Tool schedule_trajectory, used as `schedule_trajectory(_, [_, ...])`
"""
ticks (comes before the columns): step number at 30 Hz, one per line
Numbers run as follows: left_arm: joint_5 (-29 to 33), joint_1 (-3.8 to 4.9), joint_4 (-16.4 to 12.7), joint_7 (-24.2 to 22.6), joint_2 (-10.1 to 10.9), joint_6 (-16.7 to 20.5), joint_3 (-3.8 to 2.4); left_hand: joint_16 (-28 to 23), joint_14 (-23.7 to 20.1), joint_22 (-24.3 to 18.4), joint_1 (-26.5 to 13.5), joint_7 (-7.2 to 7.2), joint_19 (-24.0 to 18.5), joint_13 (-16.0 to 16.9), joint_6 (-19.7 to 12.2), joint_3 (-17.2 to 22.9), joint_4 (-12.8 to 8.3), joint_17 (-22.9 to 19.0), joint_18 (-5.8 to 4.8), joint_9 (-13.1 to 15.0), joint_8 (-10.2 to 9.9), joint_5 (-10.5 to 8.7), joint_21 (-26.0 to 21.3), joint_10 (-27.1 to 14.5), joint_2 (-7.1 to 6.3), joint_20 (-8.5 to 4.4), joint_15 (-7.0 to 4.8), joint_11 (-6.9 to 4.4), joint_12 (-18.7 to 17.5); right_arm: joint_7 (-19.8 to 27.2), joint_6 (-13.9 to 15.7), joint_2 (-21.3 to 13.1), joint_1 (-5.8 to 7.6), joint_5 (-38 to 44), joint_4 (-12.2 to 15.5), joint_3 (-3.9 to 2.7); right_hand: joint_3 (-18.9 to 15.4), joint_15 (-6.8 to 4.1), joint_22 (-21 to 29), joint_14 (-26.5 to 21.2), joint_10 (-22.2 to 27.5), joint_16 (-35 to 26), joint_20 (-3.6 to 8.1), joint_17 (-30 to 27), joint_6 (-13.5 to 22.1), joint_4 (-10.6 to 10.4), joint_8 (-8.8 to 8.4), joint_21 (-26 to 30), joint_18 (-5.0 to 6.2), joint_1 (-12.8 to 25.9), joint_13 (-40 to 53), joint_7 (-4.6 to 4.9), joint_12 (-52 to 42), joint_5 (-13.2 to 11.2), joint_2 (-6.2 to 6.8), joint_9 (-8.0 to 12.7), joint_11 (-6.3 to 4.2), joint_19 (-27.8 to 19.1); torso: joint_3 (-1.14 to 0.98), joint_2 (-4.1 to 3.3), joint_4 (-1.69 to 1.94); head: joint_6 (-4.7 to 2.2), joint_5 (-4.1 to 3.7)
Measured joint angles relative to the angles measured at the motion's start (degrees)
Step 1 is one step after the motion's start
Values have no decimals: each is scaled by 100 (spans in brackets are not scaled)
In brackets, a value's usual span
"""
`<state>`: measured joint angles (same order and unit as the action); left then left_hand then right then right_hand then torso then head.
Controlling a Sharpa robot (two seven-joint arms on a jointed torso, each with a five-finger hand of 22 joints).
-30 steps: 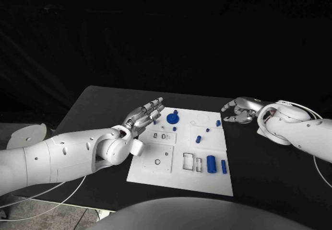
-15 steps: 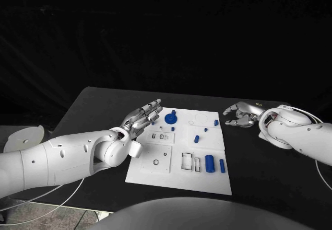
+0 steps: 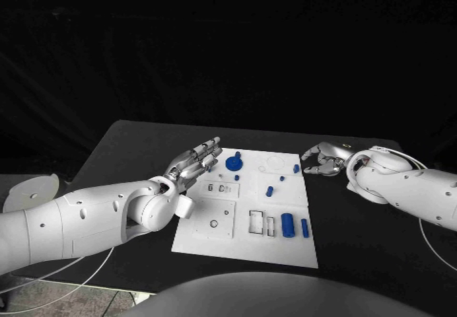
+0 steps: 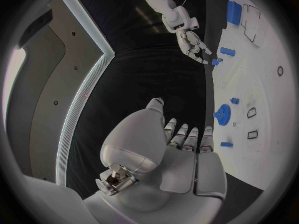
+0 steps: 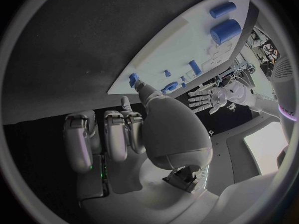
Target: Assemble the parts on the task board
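The white task board (image 3: 243, 246) lies in the middle of the black table. On it are a round blue part (image 3: 234, 162), a few small blue pieces (image 3: 269, 191), a thick blue cylinder (image 3: 288, 222) and a slim one (image 3: 305, 228). My left hand (image 3: 195, 158) hovers flat with its fingers stretched over the board's far left corner and holds nothing. My right hand (image 3: 323, 160) sits at the board's far right edge, fingers loosely bent and empty. Its fingertips (image 4: 202, 59) are close to a small blue part (image 3: 296, 168) at that edge. In the right wrist view the thumb (image 5: 146, 92) points at this part (image 5: 132, 79).
Empty rectangular slots (image 3: 259, 222) and a round hole (image 3: 215, 224) mark the board's near half. Black table (image 3: 371, 231) surrounds the board on all sides. The table's left edge (image 3: 90, 165) runs near my left forearm.
My right hand has slid left toward the board's far right edge, closer to the small blue part there. The left hand has stayed nearly still.
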<state>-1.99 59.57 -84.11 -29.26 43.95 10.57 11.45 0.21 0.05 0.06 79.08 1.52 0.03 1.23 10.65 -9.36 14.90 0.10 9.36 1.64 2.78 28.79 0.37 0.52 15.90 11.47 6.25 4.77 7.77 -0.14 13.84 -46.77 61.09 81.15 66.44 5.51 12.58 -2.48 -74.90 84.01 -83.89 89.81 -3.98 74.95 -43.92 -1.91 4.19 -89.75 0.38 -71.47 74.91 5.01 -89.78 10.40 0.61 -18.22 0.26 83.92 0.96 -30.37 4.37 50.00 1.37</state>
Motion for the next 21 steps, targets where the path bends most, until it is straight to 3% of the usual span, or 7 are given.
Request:
schedule_trajectory(9, [0, -2, -8, 3, 2, -23, 0, 0, 0, 0, 0, 0, 0, 0, 0, 0, 0, 0, 1, 0, 0, 0, 0, 18, 0, 0, 0, 18, 0, 35, -11, 188, -45, -39, -275, -1, -24, 0, -4, 0, 0, 0, 0, -1, 0, -24, 0, 0, 0, 0, 0, 0, 0, -30, 0, 0, 0, 0, 0, 4, 1, 0, -14])
schedule_trajectory(18, [0, -3, -8, 9, 5, -36, 0, 0, 0, 1, 0, 0, 0, 0, 0, 0, 0, 0, 0, 0, 0, -1, 0, 18, 0, 0, 0, 18, 0, 69, -21, 262, -51, -57, -344, -2, -87, 0, -4, 0, 0, 0, 0, -2, -40, -87, 0, 0, 0, 23, 0, 40, 0, -93, 22, -5, 0, 0, 1, 9, -2, 0, -20])
schedule_trajectory(21, [0, -3, -4, 11, 2, -40, 0, 0, 0, 1, 0, 0, 0, 0, 0, 0, 0, 0, 0, 0, 0, -1, 0, 18, 0, 0, 0, 18, 0, 75, -24, 287, -52, -65, -368, -2, -119, 0, -4, 0, 0, 0, 0, -2, -81, -119, 11, 0, 0, 76, 0, 7, 0, -132, 29, -13, 0, 0, 1, 11, -1, 0, -28])
